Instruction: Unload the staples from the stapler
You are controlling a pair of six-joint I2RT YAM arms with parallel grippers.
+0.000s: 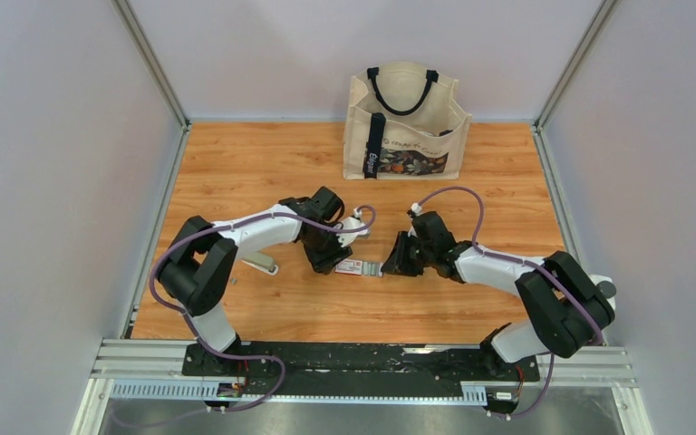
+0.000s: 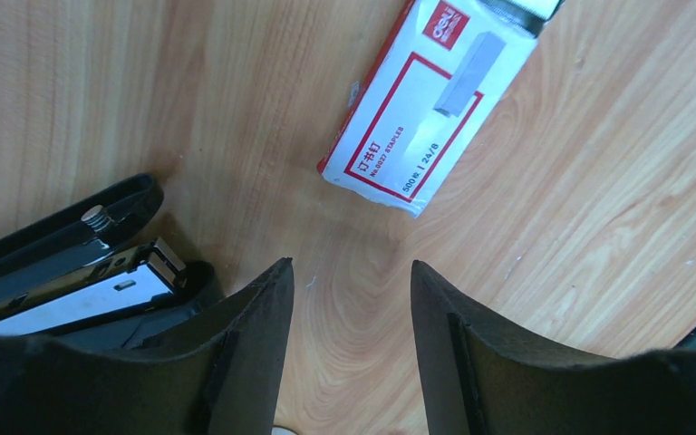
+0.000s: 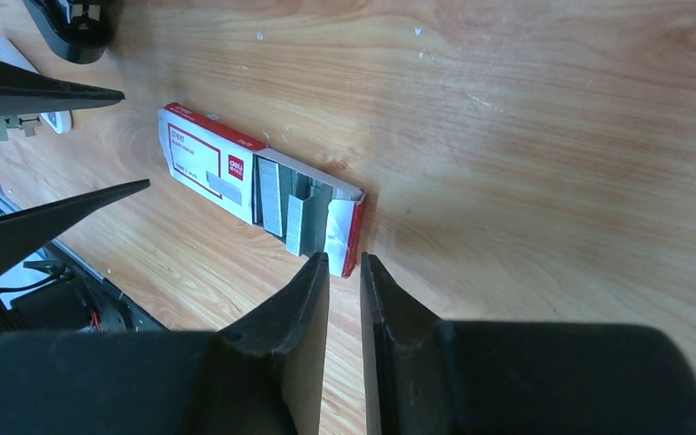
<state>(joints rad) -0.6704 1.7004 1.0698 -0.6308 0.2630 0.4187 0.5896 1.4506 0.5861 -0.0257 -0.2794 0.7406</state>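
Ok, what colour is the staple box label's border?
Red on white; the staple box shows best in the left wrist view.

Wood-grain tabletop (image 1: 236, 172); pale grey walls (image 1: 54, 136) three sides; light seemingly diffuse.

We are looking at a cream canvas tote bag with black handles (image 1: 405, 122), which is standing upright at the far edge of the light-brown wooden table (image 1: 254, 163), close to the pale grey back wall (image 1: 326, 45). Nearer the middle, a small flat white cardboard box with a red-bordered label (image 1: 353, 267) is lying flat on the wood, its inner tray sticking out at one end.
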